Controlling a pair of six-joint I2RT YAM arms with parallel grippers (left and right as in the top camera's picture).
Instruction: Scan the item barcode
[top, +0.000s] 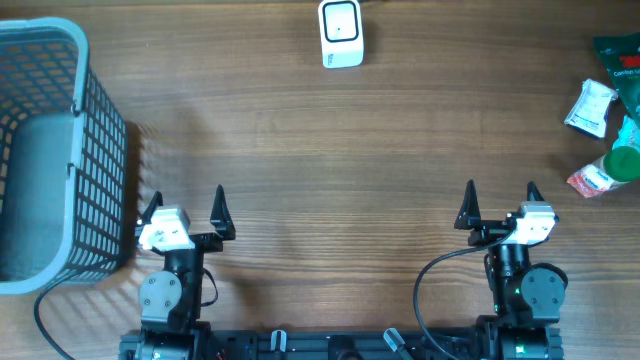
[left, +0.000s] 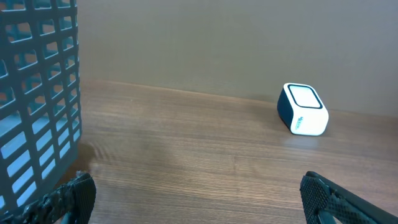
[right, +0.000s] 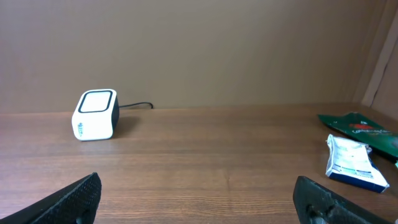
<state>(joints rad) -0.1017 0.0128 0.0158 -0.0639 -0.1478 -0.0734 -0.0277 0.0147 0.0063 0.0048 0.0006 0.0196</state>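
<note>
A white barcode scanner (top: 341, 32) with a dark side stands at the far middle of the table; it also shows as the scanner (left: 301, 109) in the left wrist view and the scanner (right: 96, 114) in the right wrist view. Items lie at the right edge: a white packet (top: 589, 107), a green packet (top: 620, 55), a green-capped thing (top: 622, 164). The white packet (right: 352, 162) is ahead and right of my right gripper. My left gripper (top: 185, 207) and right gripper (top: 500, 200) rest near the front edge, both open and holding nothing.
A grey plastic mesh basket (top: 50, 150) stands at the left edge, close beside my left gripper; its wall (left: 37, 106) fills the left of the left wrist view. A cable runs from the scanner to the back.
</note>
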